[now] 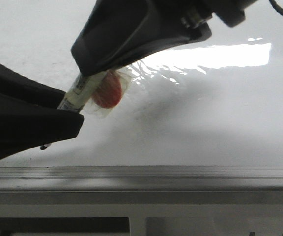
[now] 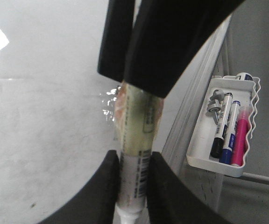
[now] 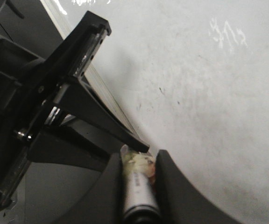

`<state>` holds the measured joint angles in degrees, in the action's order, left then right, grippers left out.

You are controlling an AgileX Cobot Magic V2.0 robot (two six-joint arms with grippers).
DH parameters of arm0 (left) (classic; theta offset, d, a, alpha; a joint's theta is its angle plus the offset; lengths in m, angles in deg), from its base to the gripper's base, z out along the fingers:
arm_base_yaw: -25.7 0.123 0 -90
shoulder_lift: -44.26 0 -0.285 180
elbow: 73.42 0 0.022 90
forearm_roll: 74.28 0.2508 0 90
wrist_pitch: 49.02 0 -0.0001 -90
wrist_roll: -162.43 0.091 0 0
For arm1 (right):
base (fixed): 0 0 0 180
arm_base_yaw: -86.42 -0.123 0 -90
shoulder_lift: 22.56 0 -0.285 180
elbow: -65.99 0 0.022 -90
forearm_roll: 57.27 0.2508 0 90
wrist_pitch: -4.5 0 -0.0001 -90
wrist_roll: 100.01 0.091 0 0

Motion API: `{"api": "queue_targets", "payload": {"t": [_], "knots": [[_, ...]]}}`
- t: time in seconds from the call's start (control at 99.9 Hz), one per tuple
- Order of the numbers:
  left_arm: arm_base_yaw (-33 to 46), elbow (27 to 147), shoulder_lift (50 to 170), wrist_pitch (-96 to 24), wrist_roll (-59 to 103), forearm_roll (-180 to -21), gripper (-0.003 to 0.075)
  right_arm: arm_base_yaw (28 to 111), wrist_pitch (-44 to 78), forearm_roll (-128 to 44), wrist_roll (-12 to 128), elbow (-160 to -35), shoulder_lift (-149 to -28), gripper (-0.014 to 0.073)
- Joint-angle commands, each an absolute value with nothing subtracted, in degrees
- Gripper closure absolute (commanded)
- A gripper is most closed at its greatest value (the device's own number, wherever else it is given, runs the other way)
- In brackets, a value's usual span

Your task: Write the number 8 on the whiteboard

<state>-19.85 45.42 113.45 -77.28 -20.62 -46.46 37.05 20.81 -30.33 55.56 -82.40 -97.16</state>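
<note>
A white marker with a barcode label, wrapped in clear tape with a red round piece stuck to it, hangs over the glossy whiteboard. My left gripper is shut on the marker's lower part; in the left wrist view both fingers press the barrel. My right gripper is shut on the upper part; in the right wrist view the barrel sits between its fingers. A small dark tip shows under the left gripper at the board. No number 8 is visible.
The board's grey metal frame edge runs along the near side. A white tray clipped beside the frame holds black, blue and pink markers. A bright light reflection lies on the board's far right.
</note>
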Motion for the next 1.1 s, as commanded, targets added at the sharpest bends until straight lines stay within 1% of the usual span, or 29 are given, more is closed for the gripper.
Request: {"api": "queue_targets", "payload": {"t": [0.0, 0.06, 0.1, 0.13, 0.25, 0.38, 0.49, 0.57, 0.63, 0.71, 0.811, 0.931, 1.091], "knots": [[-20.01, 47.11, 112.72, -82.89, -21.66, -48.98, 0.0553, 37.21, 17.85, -30.19, 54.92, -84.25, -96.57, 0.0664], [-20.01, 47.11, 112.72, -82.89, -21.66, -48.98, 0.0475, 37.21, 18.14, -30.19, 54.92, -84.25, -96.57, 0.0664], [-20.01, 47.11, 112.72, -82.67, -21.66, -48.98, 0.0444, 37.21, 18.40, -30.19, 54.92, -84.25, -96.41, 0.0664], [-20.01, 47.11, 112.45, -82.35, -21.82, -48.98, 0.0435, 37.21, 18.53, -30.07, 54.92, -84.25, -96.33, 0.0664], [-20.01, 47.00, 108.78, -77.80, -25.01, -49.11, 0.0437, 37.21, 18.53, -29.77, 54.92, -84.25, -94.58, 0.0664], [-20.01, 47.00, 99.61, -69.34, -27.76, -51.06, 0.0437, 38.24, 17.64, -29.24, 56.55, -84.39, -91.17, 0.0664], [-19.77, 47.00, 91.25, -63.97, -27.65, -53.00, 0.0437, 41.51, 18.07, -29.24, 58.88, -85.24, -89.00, 0.0661], [-19.53, 47.00, 86.94, -60.00, -27.65, -54.10, 0.0437, 44.48, 20.50, -29.24, 58.88, -87.82, -89.01, 0.0638], [-19.29, 47.00, 84.53, -57.72, -27.65, -54.37, 0.0437, 46.65, 21.52, -29.24, 58.88, -90.12, -89.12, 0.0637], [-19.29, 47.00, 83.02, -55.65, -27.65, -54.37, 0.0437, 49.24, 23.06, -29.24, 58.88, -93.18, -89.36, 0.0637], [-19.29, 47.00, 82.76, -55.77, -27.65, -54.77, 0.0437, 53.08, 25.96, -30.16, 58.88, -97.04, -90.26, 0.0637], [-19.29, 47.00, 82.76, -55.77, -27.65, -55.18, 0.0437, 56.62, 28.36, -30.98, 58.88, -98.30, -92.87, 0.0637], [-19.29, 47.00, 82.76, -55.77, -27.65, -55.28, 0.0437, 56.50, 32.87, -30.98, 58.88, -97.95, -98.93, 0.0637]]}}
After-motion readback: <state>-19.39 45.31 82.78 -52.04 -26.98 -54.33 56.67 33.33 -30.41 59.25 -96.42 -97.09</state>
